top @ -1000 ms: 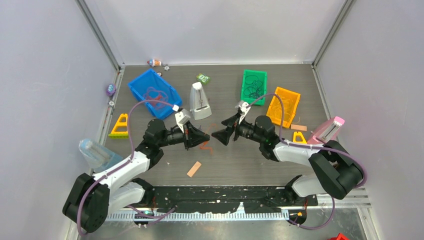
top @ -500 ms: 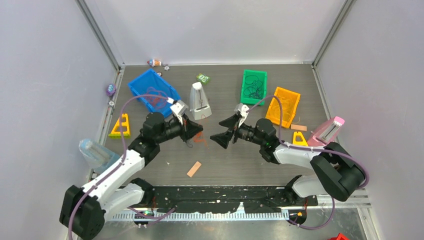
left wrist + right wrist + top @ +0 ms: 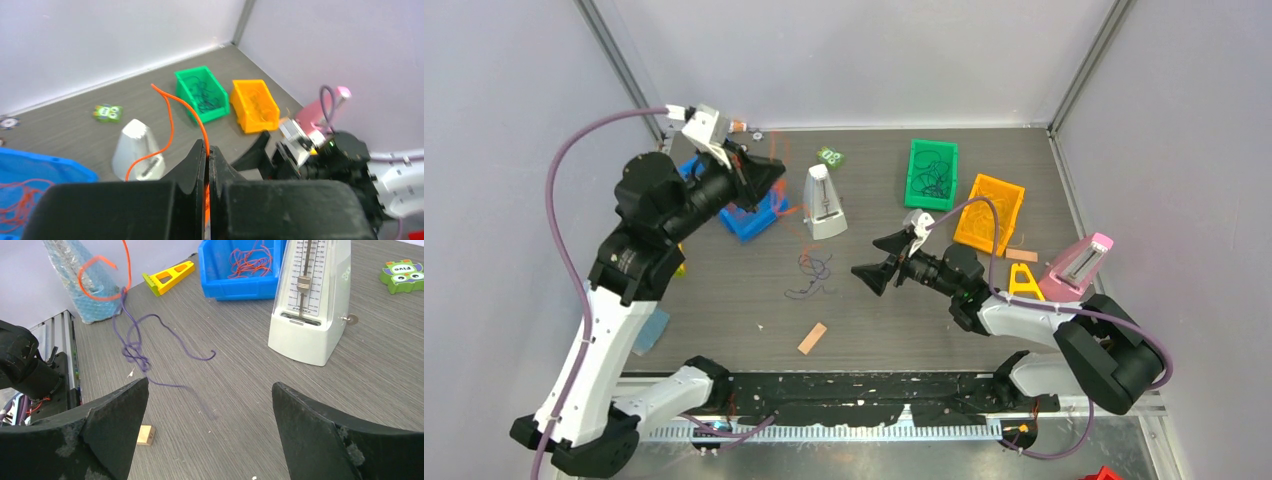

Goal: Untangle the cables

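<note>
My left gripper (image 3: 772,176) is raised high over the blue bin (image 3: 742,215) and is shut on a thin orange cable (image 3: 170,115), which loops out above its tips (image 3: 206,147). In the right wrist view the orange cable (image 3: 102,280) hangs in the air. Its lower end meets a purple cable (image 3: 137,347) that trails down in knotted loops onto the table (image 3: 809,275). My right gripper (image 3: 876,260) hovers low just right of those loops, jaws wide open (image 3: 210,390) and empty. Red cables (image 3: 250,260) lie in the blue bin.
A white metronome (image 3: 824,203) stands behind the purple cable. A green bin (image 3: 932,172) with black cables and an orange bin (image 3: 991,213) sit at the back right. A wooden block (image 3: 812,338) lies near the front, and a yellow wedge (image 3: 1022,280) by the right arm.
My left arm has swung up and back to the left with the orange cable, drawing it off the table centre. The purple cable now shows on the table. The right gripper barely moved.
</note>
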